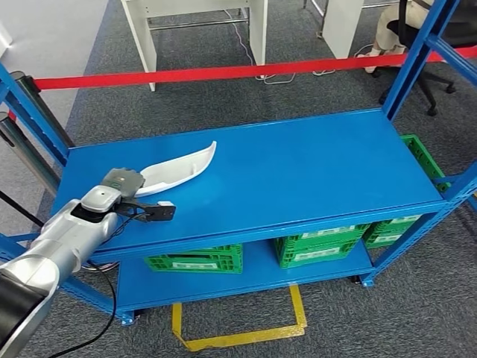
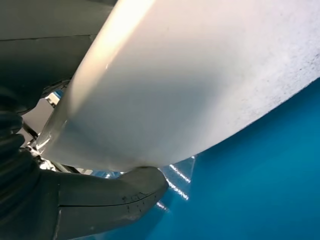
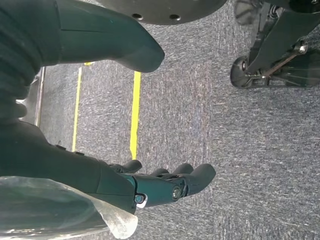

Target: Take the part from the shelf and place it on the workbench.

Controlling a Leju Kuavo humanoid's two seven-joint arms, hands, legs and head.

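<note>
Currently the white curved part (image 1: pixel 179 168) lies on the top deck of the blue shelf (image 1: pixel 292 171), near its left end, with the left hand (image 1: pixel 124 186) at its near tip; the left wrist view puts the thumb (image 2: pixel 113 192) beneath the shell, though a closed grip cannot be confirmed. The part appears to be a thin, stiff, light, smooth moulding, likely slippery; taking it across its broader end seems safest. The right hand (image 3: pixel 162 185) hangs over the carpet, fingers apart and empty. Green crates (image 1: pixel 197 259) occupy the lower deck; a red barrier tape (image 1: pixel 225 72) runs behind. Blue uprights at the corners may obstruct withdrawal.
</note>
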